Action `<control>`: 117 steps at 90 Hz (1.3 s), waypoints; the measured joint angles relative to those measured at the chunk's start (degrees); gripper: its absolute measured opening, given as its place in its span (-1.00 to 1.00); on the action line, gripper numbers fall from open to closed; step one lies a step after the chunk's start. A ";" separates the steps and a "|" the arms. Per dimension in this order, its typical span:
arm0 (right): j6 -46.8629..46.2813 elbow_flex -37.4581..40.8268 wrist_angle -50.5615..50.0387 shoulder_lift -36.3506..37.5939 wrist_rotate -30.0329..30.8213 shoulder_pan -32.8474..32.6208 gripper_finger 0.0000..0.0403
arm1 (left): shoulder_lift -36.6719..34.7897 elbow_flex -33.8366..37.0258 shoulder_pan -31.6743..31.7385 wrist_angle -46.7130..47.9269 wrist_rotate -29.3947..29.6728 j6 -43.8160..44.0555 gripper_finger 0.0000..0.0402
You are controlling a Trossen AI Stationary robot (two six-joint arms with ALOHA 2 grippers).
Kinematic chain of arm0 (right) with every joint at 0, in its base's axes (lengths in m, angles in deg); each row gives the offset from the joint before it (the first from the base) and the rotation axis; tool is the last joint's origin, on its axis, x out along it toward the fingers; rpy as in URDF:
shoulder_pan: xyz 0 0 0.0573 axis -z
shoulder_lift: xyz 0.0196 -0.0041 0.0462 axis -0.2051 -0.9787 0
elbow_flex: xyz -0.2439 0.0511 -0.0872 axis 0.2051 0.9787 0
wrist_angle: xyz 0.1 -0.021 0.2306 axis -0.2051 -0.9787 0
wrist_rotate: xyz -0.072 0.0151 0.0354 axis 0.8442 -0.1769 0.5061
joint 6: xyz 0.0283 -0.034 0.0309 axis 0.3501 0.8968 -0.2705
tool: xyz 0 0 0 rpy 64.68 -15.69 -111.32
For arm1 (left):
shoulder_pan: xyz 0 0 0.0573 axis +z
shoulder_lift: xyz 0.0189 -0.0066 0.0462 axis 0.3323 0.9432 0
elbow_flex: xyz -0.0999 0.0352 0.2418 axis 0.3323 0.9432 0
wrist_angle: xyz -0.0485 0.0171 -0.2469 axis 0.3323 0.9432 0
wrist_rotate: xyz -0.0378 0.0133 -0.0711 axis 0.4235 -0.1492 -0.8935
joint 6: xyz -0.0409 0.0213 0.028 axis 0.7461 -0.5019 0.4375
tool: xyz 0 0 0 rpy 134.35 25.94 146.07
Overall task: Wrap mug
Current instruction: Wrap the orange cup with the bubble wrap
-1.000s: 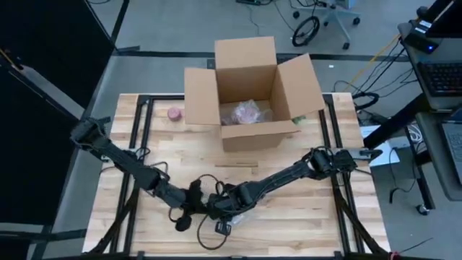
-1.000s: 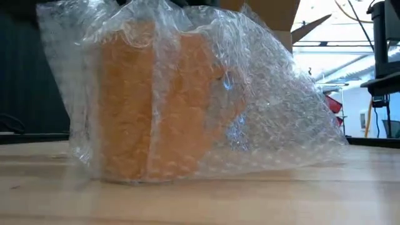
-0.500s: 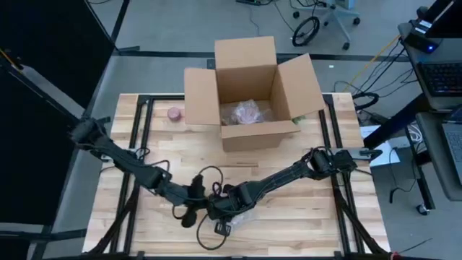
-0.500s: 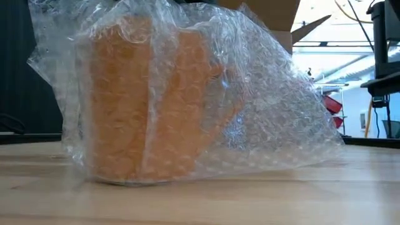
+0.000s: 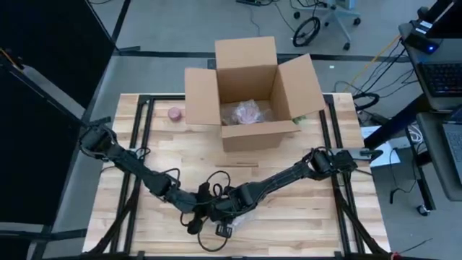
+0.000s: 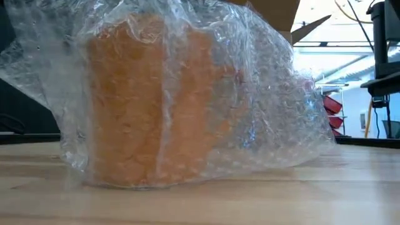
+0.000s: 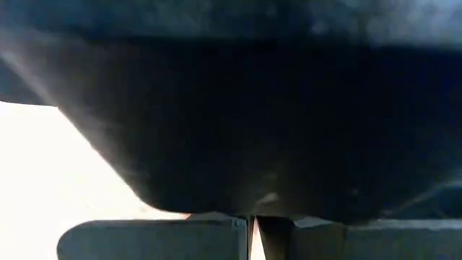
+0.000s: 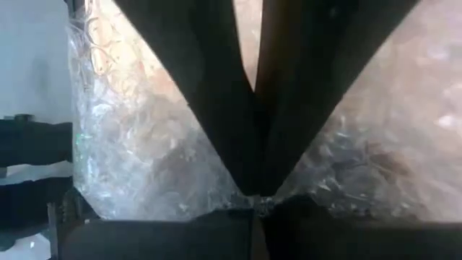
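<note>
1. Wooden surface [image 5: 303, 209] near edge: the mug [image 6: 147, 103] stands upright inside bubble wrap [image 6: 275, 112].
2. My right jaws [image 5: 225, 208] pinch the wrap from directly above.
3. My left jaws [image 5: 196, 211] sit just beside; grip unreadable.

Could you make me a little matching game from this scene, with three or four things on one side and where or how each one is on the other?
Things:
1. mug
2. cardboard box
3. small pink object
4. bubble wrap

Descriptions:
A. open, at the table's far edge
B. orange, standing on the wood
C. clear, draped over the mug
D. on the table beside the box

Pairs: 1-B, 2-A, 3-D, 4-C
</note>
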 joint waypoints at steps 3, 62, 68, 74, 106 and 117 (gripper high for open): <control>0.04 0.00 -0.03 -0.01 0.04 0.00 -1.00 | 0.07 0.00 0.00 0.14 -0.01 -0.49 -1.00; 4.14 -8.03 -10.21 2.64 0.06 -1.53 -1.00 | -0.50 0.20 0.28 -0.30 -0.07 -2.28 -1.00; 4.31 -9.38 -13.69 2.64 0.04 -1.72 -1.00 | -0.50 0.24 0.31 -0.28 0.12 -2.38 -1.00; 4.55 -10.28 -14.97 2.67 -0.02 -1.95 -1.00 | -0.50 0.24 0.22 -0.30 0.34 -2.52 -1.00; 5.31 -12.80 -20.60 2.62 0.04 -1.73 -1.00 | -0.94 0.24 0.33 -0.95 0.42 -2.86 -1.00; 6.14 -13.49 -21.71 4.48 1.73 -2.17 -1.00 | -1.09 0.47 0.22 -1.35 -0.30 -4.08 -1.00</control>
